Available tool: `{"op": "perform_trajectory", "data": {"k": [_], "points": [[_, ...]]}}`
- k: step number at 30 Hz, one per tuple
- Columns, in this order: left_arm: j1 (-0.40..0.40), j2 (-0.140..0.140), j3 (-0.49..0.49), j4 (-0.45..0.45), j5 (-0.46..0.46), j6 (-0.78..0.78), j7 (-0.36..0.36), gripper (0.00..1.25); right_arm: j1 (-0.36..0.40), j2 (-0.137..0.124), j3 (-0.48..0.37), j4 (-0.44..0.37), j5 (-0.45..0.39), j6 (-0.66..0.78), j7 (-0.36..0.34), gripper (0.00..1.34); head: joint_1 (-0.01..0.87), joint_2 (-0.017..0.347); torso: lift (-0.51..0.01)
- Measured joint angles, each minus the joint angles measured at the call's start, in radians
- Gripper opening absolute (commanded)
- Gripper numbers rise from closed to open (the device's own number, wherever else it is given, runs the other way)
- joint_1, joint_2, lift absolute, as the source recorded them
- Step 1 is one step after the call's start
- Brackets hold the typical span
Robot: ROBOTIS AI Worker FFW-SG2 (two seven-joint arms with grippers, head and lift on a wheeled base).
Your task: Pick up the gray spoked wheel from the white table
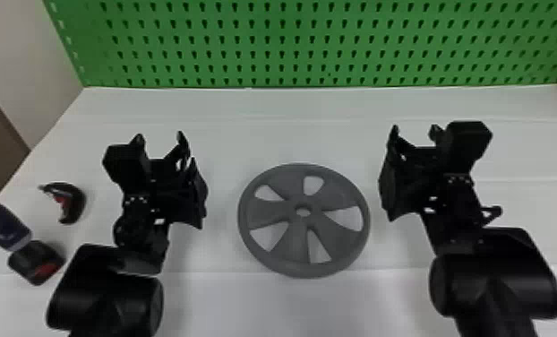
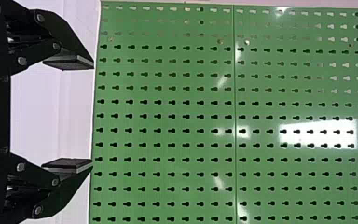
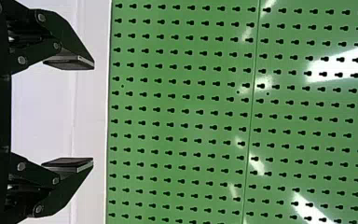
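Pick-up judged at the approach stage. Gray wheel (image 1: 295, 246) rests flat on the white table (image 1: 318, 304), unlifted. Outstanding: bring the grippers to the rim, close on it, raise it. The wheel sits between the two arms, touching neither. The left gripper (image 2: 93, 115) is off its left side, the right gripper (image 3: 93, 115) off its right; both sets of fingertips reach past its middle, towards the far side of the table. Each gripper: two fingers spread wide, nothing between them. Their forward aim would likely need turning down or inward before a grip. To the left of the left arm, a blue and black tool (image 1: 2, 226) lies on the table. Beyond stands a green pegboard (image 1: 274, 31).
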Motion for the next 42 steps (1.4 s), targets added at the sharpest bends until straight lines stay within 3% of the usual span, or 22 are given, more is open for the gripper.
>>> {"op": "perform_trajectory", "data": {"k": [32,42], "points": [[0.000,0.000,0.005,0.001,0.018,-0.005,0.000,0.75,-0.009,0.000,0.006,0.000,-0.008,0.015,0.000,0.82,0.770,0.044,-0.098],[0.003,0.000,0.008,0.001,0.023,-0.005,0.000,0.75,-0.046,0.000,0.009,-0.036,-0.028,0.147,0.000,0.82,0.770,0.044,-0.098]]}}
